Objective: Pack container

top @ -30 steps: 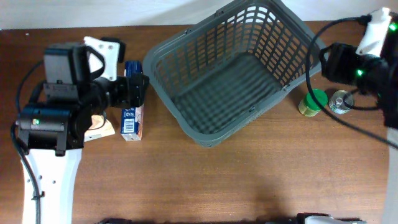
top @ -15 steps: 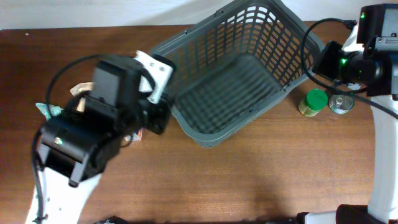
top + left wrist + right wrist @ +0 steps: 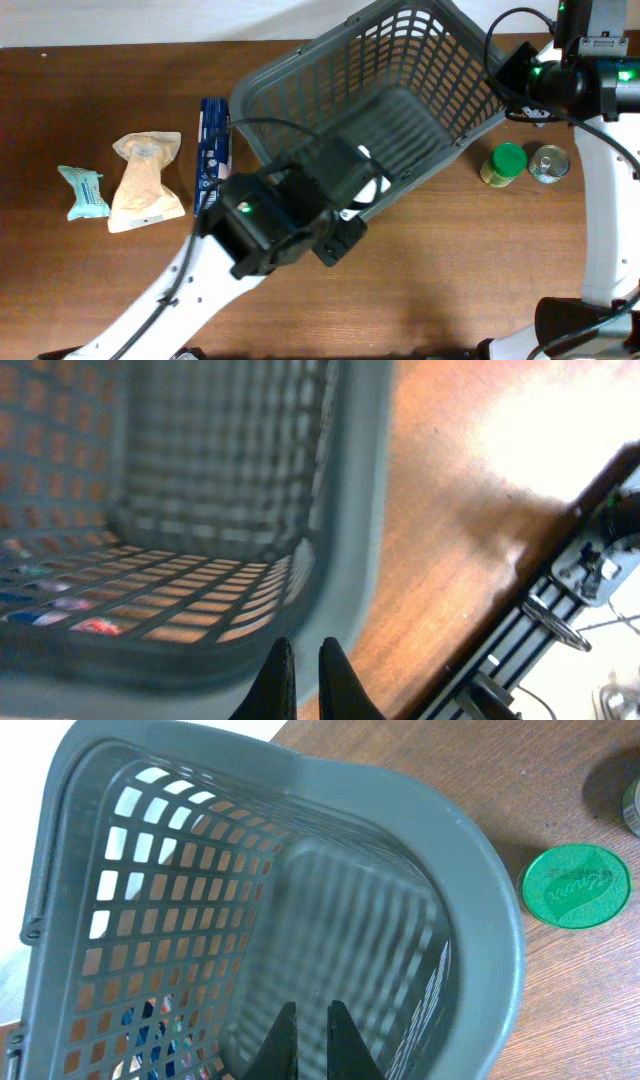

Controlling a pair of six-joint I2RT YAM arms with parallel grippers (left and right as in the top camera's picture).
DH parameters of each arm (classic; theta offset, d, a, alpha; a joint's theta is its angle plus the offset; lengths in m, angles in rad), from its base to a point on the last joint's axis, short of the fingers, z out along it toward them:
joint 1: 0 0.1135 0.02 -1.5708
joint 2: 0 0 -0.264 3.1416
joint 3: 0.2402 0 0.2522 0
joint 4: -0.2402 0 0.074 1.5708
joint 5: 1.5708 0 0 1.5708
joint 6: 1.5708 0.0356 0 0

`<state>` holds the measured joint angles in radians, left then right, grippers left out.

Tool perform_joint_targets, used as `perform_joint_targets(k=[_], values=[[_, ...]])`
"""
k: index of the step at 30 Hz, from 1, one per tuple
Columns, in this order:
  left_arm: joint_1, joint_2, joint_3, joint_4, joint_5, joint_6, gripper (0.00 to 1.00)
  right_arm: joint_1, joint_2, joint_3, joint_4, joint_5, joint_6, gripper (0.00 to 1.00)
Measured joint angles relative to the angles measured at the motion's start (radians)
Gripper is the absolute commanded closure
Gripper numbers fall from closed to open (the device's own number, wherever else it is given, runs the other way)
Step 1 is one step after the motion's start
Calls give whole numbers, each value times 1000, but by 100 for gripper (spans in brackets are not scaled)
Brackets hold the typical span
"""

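Observation:
The container [image 3: 262, 75] is a large dark grey lattice basket standing at the back middle of the table, and nothing shows inside it. My left arm reaches across the table to its front corner. In the left wrist view the left gripper [image 3: 300, 678] is shut with nothing between its fingers, just outside the thick rim [image 3: 352, 510]. My right gripper [image 3: 307, 1040] is also shut and empty. It hangs over the basket's inside, close to the right-hand rim [image 3: 470, 870].
A blue carton [image 3: 212, 150], a tan pouch [image 3: 148, 180] and a teal packet [image 3: 82, 192] lie left of the basket. A green-lidded can [image 3: 503, 165] [image 3: 577, 885] and a silver can [image 3: 548, 163] stand to its right.
My left arm swung from the blue carton at the left over to the basket's front corner, uncovering the pouch and packet. Both grippers closed. The right arm shifted toward the basket's rim.

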<state>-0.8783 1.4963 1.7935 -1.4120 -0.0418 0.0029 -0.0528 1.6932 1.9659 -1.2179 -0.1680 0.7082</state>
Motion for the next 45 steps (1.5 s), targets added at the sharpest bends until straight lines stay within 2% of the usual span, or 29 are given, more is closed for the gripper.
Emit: perform_joint_targets(k=[6, 15, 22, 28, 33, 40, 45], values=[[-64, 13, 0, -40, 30, 0, 98, 0, 48, 0, 0, 0, 0, 96], [-66, 41, 0, -44, 80, 0, 98, 0, 112, 0, -1, 0, 0, 96], [-66, 118, 0, -114, 121, 0, 98, 0, 114, 0, -8, 1, -1, 96], [-66, 119, 0, -80, 74, 0, 98, 0, 120, 0, -24, 0, -10, 96], [-61, 120, 0, -70, 18, 1, 98, 0, 120, 0, -46, -31, -72, 96], [57, 120, 0, -51, -38, 3, 98, 2, 118, 0, -43, -115, -224, 96], [138, 120, -3, -26, -67, 34, 98, 2, 85, 0, -49, -122, -263, 96]])
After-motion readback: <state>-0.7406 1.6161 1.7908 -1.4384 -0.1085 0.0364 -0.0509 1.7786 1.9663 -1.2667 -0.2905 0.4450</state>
